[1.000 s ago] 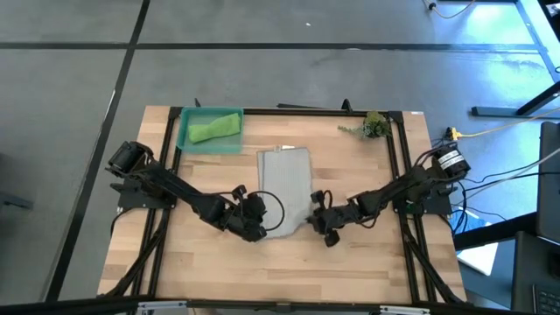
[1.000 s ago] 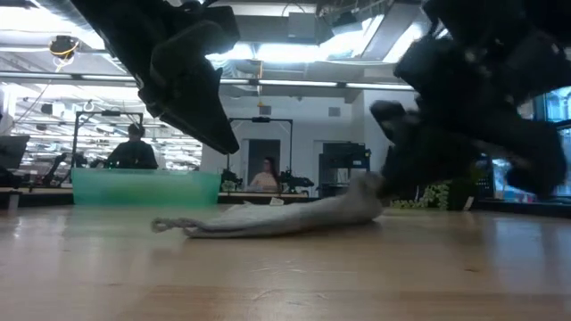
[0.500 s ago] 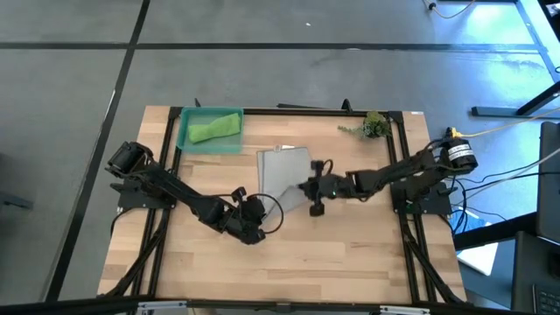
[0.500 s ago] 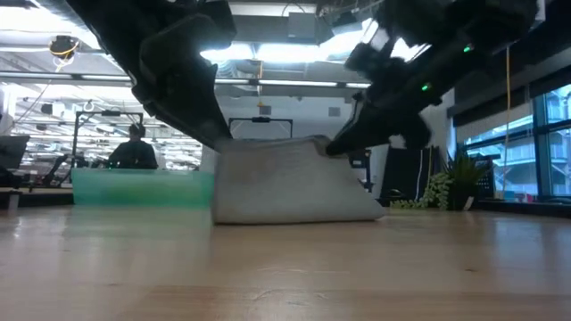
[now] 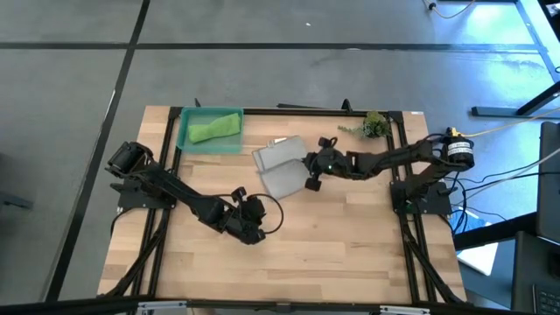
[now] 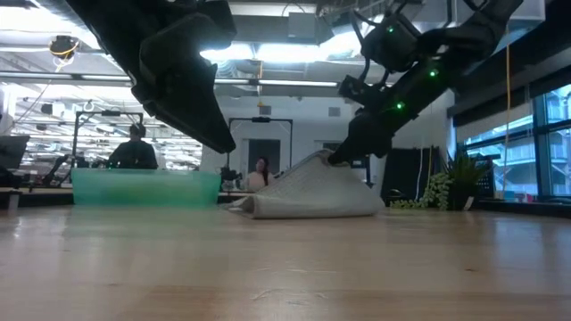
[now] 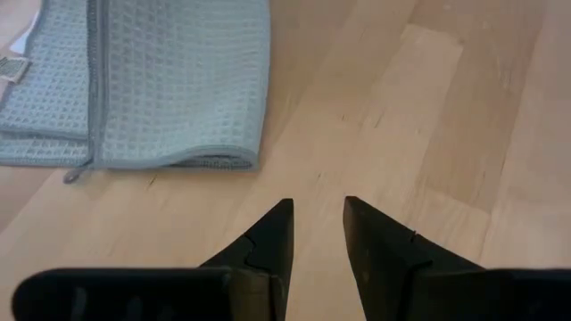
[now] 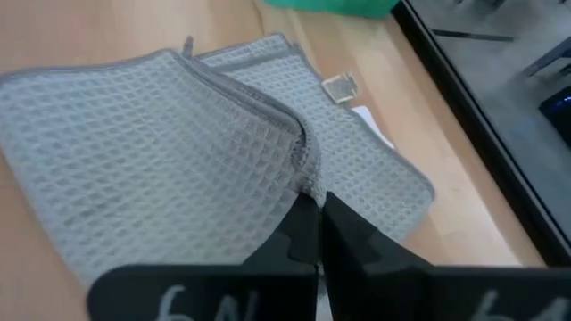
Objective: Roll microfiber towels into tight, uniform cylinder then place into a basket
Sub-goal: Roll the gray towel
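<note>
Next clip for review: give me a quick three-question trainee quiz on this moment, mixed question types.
1. True or false: the green towel lies inside the basket.
2. Which gripper is shut on the grey towel? A) left gripper B) right gripper C) neither
3. Fill in: the left gripper hovers over the bare ______, holding nothing.

Key: 1 true; 2 B, pinching a lifted fold; 3 table.

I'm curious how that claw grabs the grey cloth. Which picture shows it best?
The right wrist view: the right gripper pinches the grey towel at a folded edge. The high view shows it small; the low view shows the edge lifted; the left wrist view shows only the towel.
</note>
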Tool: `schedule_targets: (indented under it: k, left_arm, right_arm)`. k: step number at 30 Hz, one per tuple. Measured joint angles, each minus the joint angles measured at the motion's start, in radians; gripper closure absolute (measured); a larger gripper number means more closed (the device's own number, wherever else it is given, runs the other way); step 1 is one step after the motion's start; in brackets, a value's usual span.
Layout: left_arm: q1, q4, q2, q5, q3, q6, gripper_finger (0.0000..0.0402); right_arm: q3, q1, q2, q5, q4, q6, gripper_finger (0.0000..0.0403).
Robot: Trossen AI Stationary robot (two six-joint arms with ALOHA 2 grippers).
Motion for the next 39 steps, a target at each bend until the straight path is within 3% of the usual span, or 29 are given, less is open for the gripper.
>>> schedule_targets:
  k: [9, 14, 31, 34, 39]
  left_arm:
    - [0.003, 0.000, 0.000, 0.000, 0.000, 0.000, 0.0305]
    - [0.003, 0.000, 0.000, 0.000, 0.000, 0.000, 0.0305]
    - [0.007, -0.004, 0.000, -0.014, 0.000, 0.001, 0.0305]
    - [0.045, -0.007, 0.000, -0.056, 0.000, 0.031, 0.0305]
    - [0.187, 0.005, 0.001, -0.053, 0.000, 0.136, 0.0305]
  right_arm:
    - [0.000, -0.037, 0.000, -0.003, 0.054, -0.009, 0.0400]
    - [0.000, -0.066, 0.000, -0.004, 0.035, 0.067, 0.0396]
    - [-0.001, -0.072, 0.000, -0.080, 0.032, 0.056, 0.0279]
    - [-0.001, -0.072, -0.001, -0.086, 0.019, 0.038, 0.0259]
    - [-0.001, -0.072, -0.001, -0.201, -0.077, 0.060, 0.0250]
